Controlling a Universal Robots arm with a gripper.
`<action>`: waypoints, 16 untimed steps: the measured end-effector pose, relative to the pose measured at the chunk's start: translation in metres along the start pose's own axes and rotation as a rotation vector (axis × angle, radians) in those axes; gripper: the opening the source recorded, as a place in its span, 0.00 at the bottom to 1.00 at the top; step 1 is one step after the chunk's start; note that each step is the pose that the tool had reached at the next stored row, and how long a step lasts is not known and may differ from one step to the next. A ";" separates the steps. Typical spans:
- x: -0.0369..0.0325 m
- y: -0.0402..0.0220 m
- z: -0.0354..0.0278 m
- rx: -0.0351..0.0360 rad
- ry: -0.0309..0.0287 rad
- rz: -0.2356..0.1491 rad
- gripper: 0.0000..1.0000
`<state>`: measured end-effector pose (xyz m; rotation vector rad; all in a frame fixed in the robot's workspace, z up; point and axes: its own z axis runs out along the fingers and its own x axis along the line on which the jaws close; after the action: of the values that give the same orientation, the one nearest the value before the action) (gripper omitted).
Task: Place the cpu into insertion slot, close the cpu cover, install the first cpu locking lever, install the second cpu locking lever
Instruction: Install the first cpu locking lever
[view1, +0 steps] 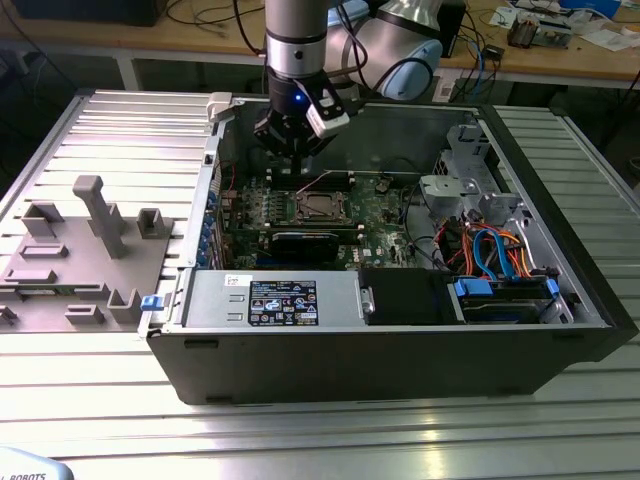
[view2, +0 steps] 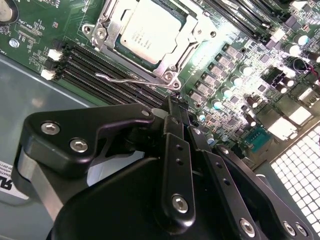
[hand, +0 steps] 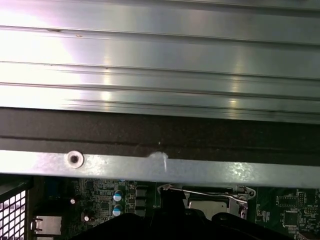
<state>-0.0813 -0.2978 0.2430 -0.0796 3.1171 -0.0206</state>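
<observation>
Silver-grey cpu (view2: 145, 31) seated under closed cpu cover (view2: 192, 35), hand (view2: 176, 107) narrow, fingers together, holding nothing

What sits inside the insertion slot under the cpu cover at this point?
The cpu lies in the insertion slot, its silver top showing through the closed cpu cover. The socket contacts beneath are hidden.

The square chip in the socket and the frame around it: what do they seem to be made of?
The flat square silver-grey chip seems to have a matte brushed metal top, with soft, even glare. The thin silvery metal cover frame around it looks like bare stamped steel, brighter, with sharp glints at its bent edges, though the alloy is unclear.
</observation>
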 end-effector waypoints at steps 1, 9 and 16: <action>0.0000 0.0000 0.0003 0.0000 0.0000 0.000 0.11; -0.0003 0.0000 0.0024 -0.0001 -0.0001 0.000 0.11; -0.0004 0.0001 0.0052 -0.0001 -0.0001 0.000 0.11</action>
<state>-0.0808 -0.2978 0.2379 -0.0797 3.1171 -0.0204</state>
